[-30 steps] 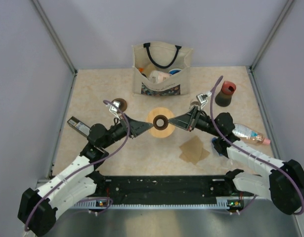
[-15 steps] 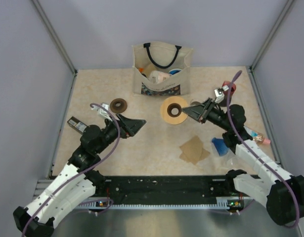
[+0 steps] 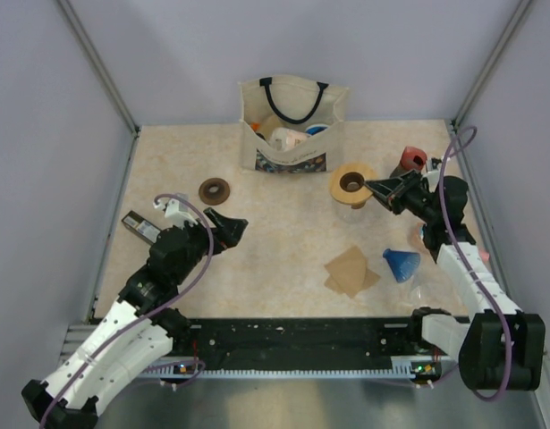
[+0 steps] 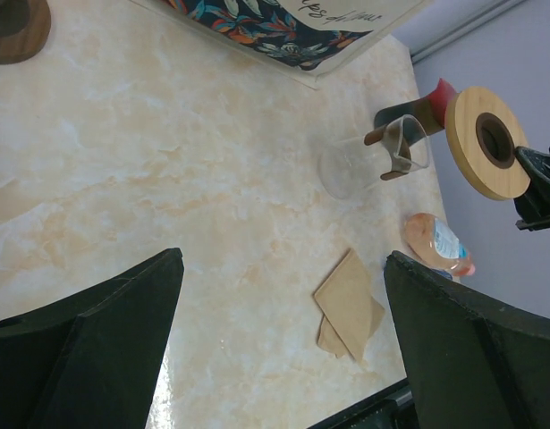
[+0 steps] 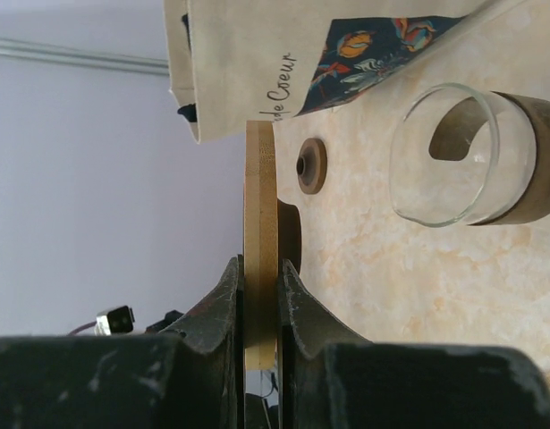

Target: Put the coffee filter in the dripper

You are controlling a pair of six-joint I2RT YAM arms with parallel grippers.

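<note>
The coffee filter (image 3: 351, 271) lies flat on the desk (image 3: 275, 259) toward the near edge, a tan paper wedge with a second edge showing beneath it. Neither arm is touching it. The left fingers (image 3: 230, 226) hang well off to its left, spread wide with nothing between them. From the left wrist camera, the filter (image 4: 349, 304) sits out ahead on the bare marbled surface, framed by the two dark tips.

The right fingers (image 3: 382, 187) are farther back and to the right, well apart from the filter and pinching a tan ring (image 3: 339, 185) by its rim. Through the right wrist camera, that ring (image 5: 259, 223) shows edge-on, clamped between both tips, with a clear glass cup (image 5: 404, 170) just beyond it.

The dripper (image 3: 402, 264) – the blue cone – lies on the desk just to the right of the filter, near it but not touching.

Behind stands a cream tote bag (image 3: 292, 125). Beside its floral panel the right wrist view gives the cursive word "Coeur"; the letters before it I can't make out. A peach bottle (image 4: 433, 243) with a white and blue label lies by the right edge – its print is too small to read. A brown grinder with a red top (image 3: 409, 161) stands beside the right fingers.
</note>
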